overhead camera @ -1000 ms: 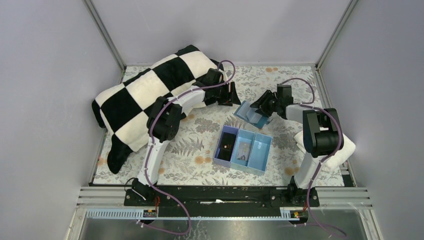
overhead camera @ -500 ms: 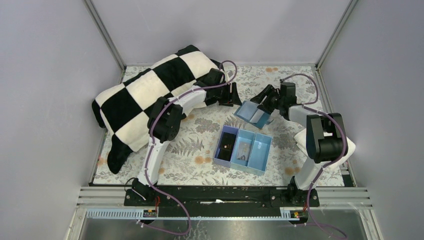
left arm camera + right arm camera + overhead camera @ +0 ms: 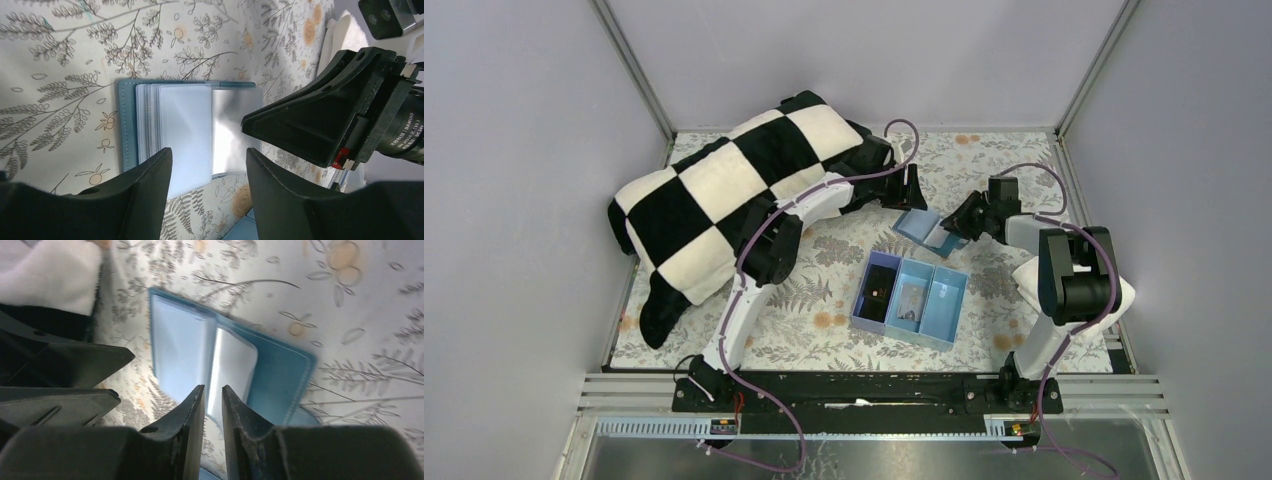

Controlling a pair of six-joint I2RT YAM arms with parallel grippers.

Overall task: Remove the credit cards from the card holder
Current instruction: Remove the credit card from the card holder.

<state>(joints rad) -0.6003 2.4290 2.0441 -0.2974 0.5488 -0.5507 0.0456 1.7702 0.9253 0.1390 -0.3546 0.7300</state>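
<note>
Presumably to pin it, we hover left jaws wide over the card holder; from three o'clock, right jaws stand narrow at the credit cards, grip unclear.

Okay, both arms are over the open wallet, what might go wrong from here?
The left gripper and right gripper crowd the same card holder, so they may collide. The credit cards lie overlapped, so the fingers might pinch several at once or drag the holder along.
</note>
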